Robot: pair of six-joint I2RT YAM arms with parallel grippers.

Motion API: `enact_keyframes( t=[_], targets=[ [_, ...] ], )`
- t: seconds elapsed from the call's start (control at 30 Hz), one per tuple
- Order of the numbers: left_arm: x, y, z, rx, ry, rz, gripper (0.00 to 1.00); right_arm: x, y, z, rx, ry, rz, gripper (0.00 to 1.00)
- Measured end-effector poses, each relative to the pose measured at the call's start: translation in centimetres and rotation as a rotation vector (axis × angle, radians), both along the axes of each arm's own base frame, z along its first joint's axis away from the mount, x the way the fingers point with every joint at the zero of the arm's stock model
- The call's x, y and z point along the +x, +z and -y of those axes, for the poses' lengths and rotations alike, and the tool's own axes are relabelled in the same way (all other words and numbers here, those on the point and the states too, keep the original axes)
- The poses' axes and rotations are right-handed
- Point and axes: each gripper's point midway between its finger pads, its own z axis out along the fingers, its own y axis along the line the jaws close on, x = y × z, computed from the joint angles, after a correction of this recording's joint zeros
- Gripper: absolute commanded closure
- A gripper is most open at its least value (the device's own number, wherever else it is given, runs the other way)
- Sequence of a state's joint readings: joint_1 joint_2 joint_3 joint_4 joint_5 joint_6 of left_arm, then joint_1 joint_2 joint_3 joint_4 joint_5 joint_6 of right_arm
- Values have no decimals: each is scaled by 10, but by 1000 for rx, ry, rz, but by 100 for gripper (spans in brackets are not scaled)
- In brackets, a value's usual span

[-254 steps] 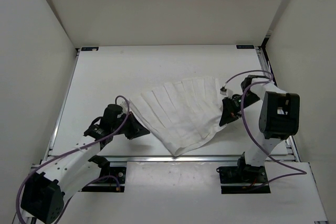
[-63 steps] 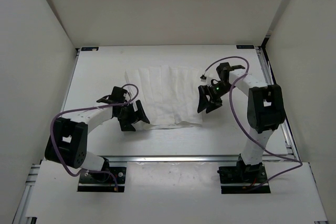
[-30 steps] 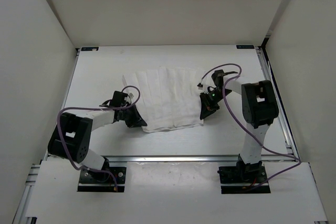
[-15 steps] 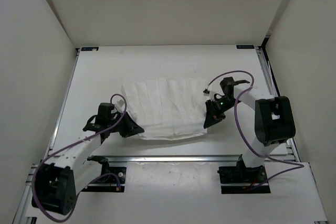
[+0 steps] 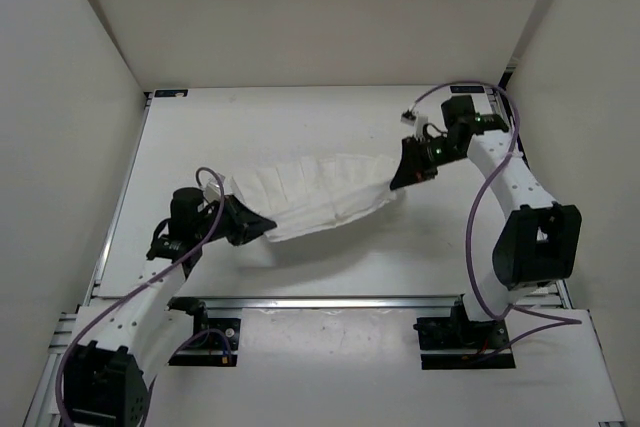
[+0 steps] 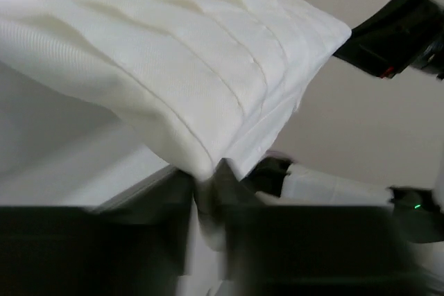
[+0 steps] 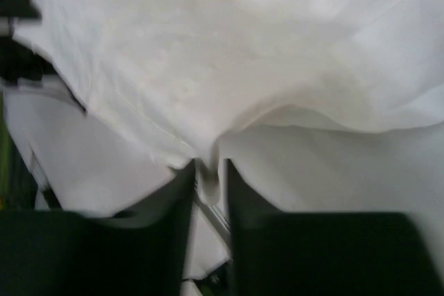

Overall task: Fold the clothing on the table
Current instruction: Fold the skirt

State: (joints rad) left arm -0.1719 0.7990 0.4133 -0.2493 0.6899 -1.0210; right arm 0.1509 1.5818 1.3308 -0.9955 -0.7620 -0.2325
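Observation:
The white creased clothing [image 5: 318,195] hangs stretched between both grippers above the table [image 5: 300,117], sagging in the middle. My left gripper [image 5: 243,223] is shut on its left corner, and the left wrist view shows the clothing [image 6: 208,81] pinched between the dark fingers [image 6: 236,192]. At the other end my right gripper [image 5: 406,176] is shut on the right corner. In the right wrist view a fold of the clothing [image 7: 229,67] is caught between the fingers [image 7: 239,192].
White walls close in the table on three sides. A silver rail [image 5: 330,301] runs along the near edge, with both arm bases [image 5: 195,339] just in front of it. Purple cables loop off both arms.
Both grippers have lifted the clothing off the table. The right one rose and moved toward the back right, the left one drew slightly toward the back, stretching the fabric between them.

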Motion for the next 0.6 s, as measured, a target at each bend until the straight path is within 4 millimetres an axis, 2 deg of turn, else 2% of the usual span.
enact_keyframes(
  t=[0.03, 0.07, 0.13, 0.2, 0.27, 0.3, 0.33, 0.4, 0.5, 0.6],
  targets=[
    [11, 5, 0, -14, 18, 12, 1, 16, 14, -3, 12, -11, 40, 42],
    [27, 11, -3, -28, 59, 13, 1, 40, 27, -4, 14, -31, 91, 3],
    [69, 21, -20, -47, 180, 17, 1, 91, 48, -2, 22, -80, 189, 1],
    [115, 28, -40, -56, 290, 35, 1, 143, 58, 5, -2, -131, 295, 1],
    [158, 34, -56, -54, 362, 45, 1, 174, 56, 12, -20, -166, 325, 1],
    [176, 36, -59, -52, 381, 51, 1, 181, 50, 14, -25, -175, 321, 1],
    [191, 40, -60, -47, 392, 65, 2, 182, 41, 17, -32, -184, 299, 2],
    [202, 46, -52, -38, 389, 90, 1, 174, 22, 24, -43, -194, 239, 5],
    [194, 51, -30, -26, 334, 117, 1, 151, -6, 34, -52, -196, 127, 9],
    [174, 44, -8, 43, 235, 111, 1, 130, -26, 44, -74, -187, 40, 22]
  ],
)
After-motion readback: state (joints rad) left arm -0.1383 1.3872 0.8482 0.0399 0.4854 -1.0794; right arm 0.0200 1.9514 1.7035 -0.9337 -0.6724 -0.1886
